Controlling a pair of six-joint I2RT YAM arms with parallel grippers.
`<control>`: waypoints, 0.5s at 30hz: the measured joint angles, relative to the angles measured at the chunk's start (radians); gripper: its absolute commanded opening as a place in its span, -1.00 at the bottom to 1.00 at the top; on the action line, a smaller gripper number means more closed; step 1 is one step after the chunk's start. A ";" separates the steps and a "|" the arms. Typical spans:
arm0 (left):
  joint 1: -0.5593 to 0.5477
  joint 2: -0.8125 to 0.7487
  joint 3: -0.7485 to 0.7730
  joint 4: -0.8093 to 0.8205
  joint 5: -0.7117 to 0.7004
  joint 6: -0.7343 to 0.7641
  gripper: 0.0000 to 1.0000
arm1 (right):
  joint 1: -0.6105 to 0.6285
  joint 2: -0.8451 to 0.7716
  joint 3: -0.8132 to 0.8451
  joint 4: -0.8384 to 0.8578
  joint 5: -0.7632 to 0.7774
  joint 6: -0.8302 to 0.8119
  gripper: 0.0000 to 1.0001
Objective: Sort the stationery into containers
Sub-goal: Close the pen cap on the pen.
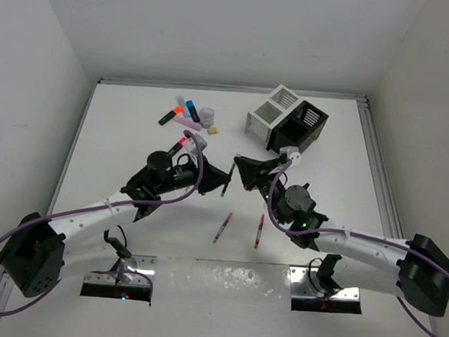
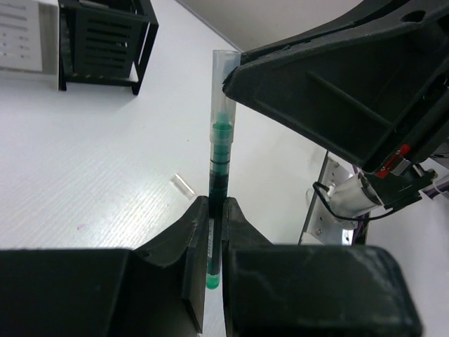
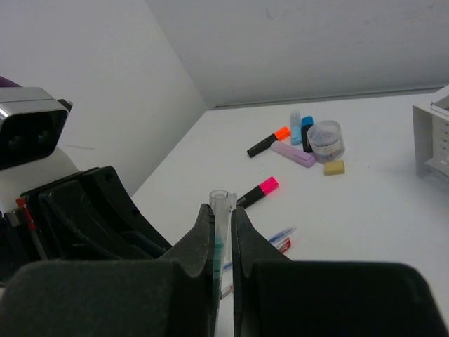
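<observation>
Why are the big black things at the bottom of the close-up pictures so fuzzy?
Left wrist view: the left gripper sits right by the lens, so it blurs; the green pen looks sharper. Right wrist view: the right gripper blurs likewise; far highlighters look clear. Top view: all sharp.

The white tabletop (image 1: 347,185) carries a white slotted box (image 1: 265,116) joined to a black slotted box (image 1: 300,129) at far right. Clustered far-centre lie an orange-capped highlighter (image 1: 169,114), blue highlighter (image 1: 188,108), lilac highlighter (image 1: 187,123), greyish tape roll (image 1: 206,116) and tan eraser (image 1: 211,128). Two thin red pens (image 1: 222,227) lie mid-table.
</observation>
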State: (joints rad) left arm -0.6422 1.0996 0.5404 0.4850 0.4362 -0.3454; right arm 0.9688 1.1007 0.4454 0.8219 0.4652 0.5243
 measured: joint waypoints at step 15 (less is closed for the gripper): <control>0.061 -0.012 0.040 0.149 -0.052 0.001 -1.00 | 0.090 0.094 -0.088 -0.185 -0.050 0.007 -1.00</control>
State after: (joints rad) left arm -0.5812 1.0874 0.5804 0.6342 0.3843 -0.3447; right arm 1.0584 1.1950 0.3576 0.6373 0.4149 0.5312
